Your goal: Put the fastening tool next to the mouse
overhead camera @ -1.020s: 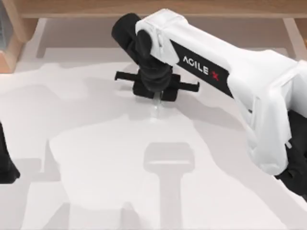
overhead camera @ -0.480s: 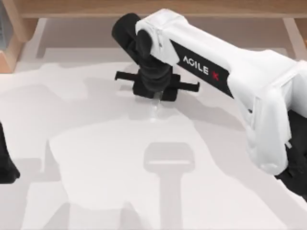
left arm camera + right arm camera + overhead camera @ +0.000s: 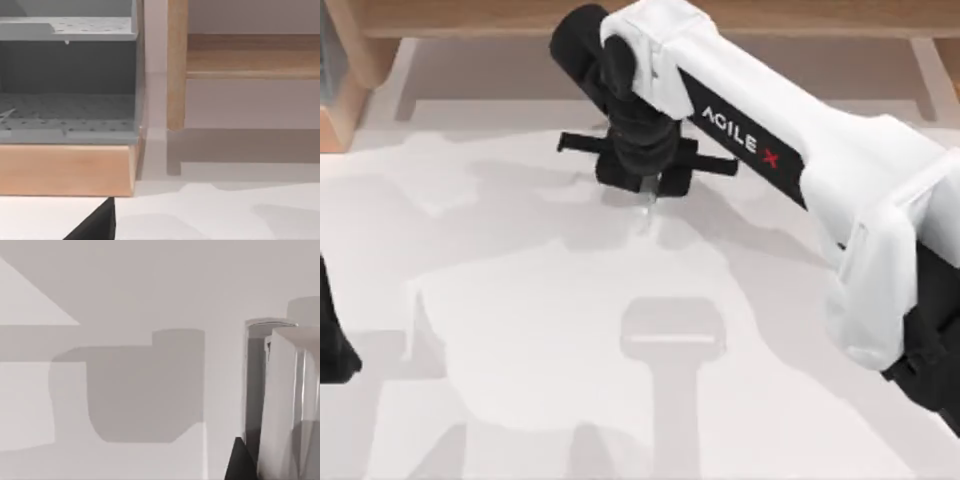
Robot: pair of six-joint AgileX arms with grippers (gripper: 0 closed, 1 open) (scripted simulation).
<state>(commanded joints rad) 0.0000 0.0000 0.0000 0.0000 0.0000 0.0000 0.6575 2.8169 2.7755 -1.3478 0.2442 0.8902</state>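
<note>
The fastening tool (image 3: 645, 212) sits clamped in the right tool (image 3: 645, 200), now nearer the surface's (image 3: 520, 330) far edge.

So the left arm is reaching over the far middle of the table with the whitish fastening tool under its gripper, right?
Not the left arm: in the top view the right gripper is over the far middle, with the fastening tool just below it. The left arm sits parked at the table's left edge.
</note>
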